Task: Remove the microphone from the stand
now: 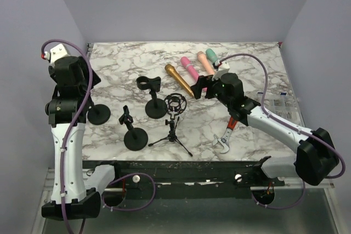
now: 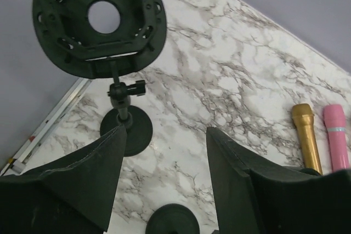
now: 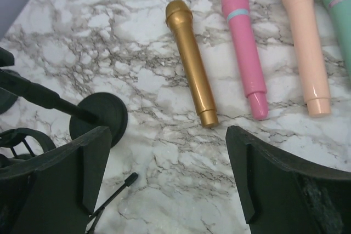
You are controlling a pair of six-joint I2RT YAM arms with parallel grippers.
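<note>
Four microphones lie flat on the marble table: gold (image 1: 179,79), pink (image 1: 190,67), peach (image 1: 205,62) and teal (image 1: 211,56). The right wrist view shows the gold (image 3: 192,64), pink (image 3: 245,47) and peach (image 3: 305,42) ones. Several black stands show no microphone in them: a tripod with a ring mount (image 1: 174,116), two clip stands (image 1: 153,100) (image 1: 133,130) and a round-base stand (image 1: 99,114). My right gripper (image 1: 202,87) (image 3: 167,141) is open and empty, just short of the gold microphone's tail. My left gripper (image 1: 88,83) (image 2: 164,135) is open and empty, high over the left side, facing a stand with a round cradle (image 2: 98,20).
A red-handled wrench (image 1: 225,135) lies near the right arm. A clear plastic tray lies at the right edge. A second stand base (image 2: 175,220) sits below my left fingers. A tripod leg (image 3: 112,190) and a stand base (image 3: 101,116) are by my right gripper's left finger.
</note>
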